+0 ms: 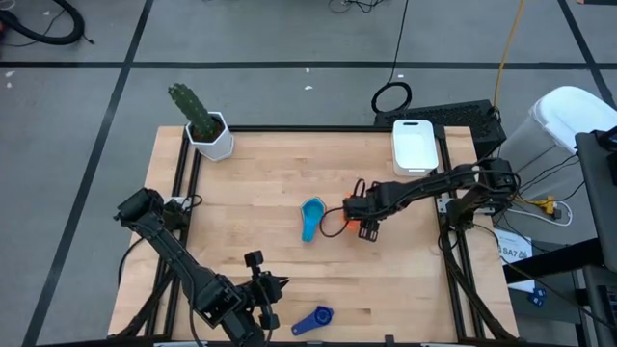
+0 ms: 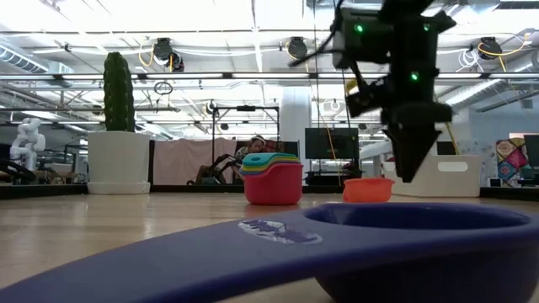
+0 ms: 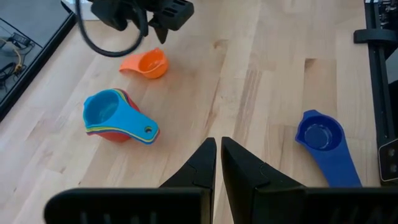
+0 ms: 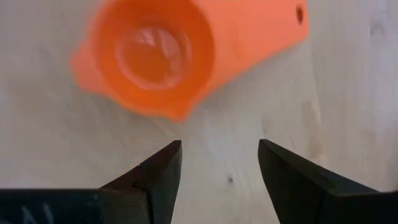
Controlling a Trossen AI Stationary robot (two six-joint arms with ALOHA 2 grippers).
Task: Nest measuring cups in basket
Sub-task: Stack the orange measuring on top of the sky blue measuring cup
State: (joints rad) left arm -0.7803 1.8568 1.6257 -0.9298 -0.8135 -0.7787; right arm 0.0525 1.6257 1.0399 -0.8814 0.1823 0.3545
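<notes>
A nested stack of measuring cups, light blue on top and red at the bottom (image 1: 310, 220) (image 3: 115, 116) (image 2: 274, 178), stands on its base mid-table. An orange cup (image 4: 165, 53) (image 3: 148, 64) (image 2: 368, 189) sits upright on the table to its right. My right gripper (image 4: 217, 163) (image 2: 413, 164) hovers open just above and beside the orange cup, pointing down. A dark blue cup (image 1: 313, 320) (image 3: 320, 138) (image 2: 379, 244) lies near the table's near edge. My left gripper (image 3: 217, 158) (image 1: 273, 289), shut, waits left of it. The white basket (image 1: 415, 145) (image 2: 442, 175) stands at the far right.
A white hexagonal pot with a green cactus (image 1: 207, 127) (image 2: 118, 126) stands at the far left corner. Bare wood lies between the cup stack and the basket. Black frame rails (image 1: 183, 183) run along the table's sides, with cables trailing from the right arm (image 1: 463, 188).
</notes>
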